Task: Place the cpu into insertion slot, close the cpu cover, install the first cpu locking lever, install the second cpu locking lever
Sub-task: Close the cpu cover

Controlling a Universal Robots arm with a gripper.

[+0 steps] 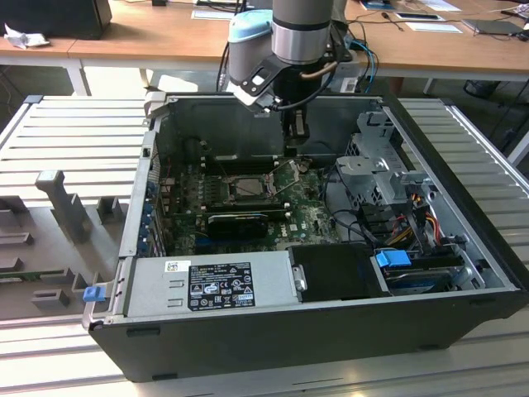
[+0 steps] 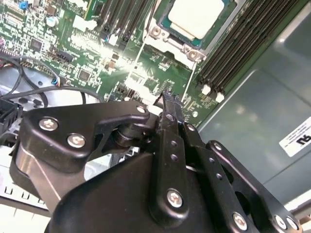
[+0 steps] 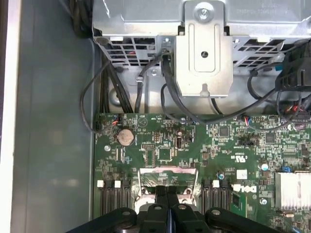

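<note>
Grey slatted bench (image 1: pixel 74 124) under open case (image 1: pixel 273 339). Gripper (image 2: pixel 167 99) pinched shut, empty, just beside cpu cover (image 2: pixel 172 44); best easing cover down slowly, squarely.

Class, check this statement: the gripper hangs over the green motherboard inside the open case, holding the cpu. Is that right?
Not quite. The gripper does hang over the motherboard inside the open case, but it is shut with no cpu in it. The second wrist view shows the cpu lying down on the board, with the silvery cover open beside it.
</note>
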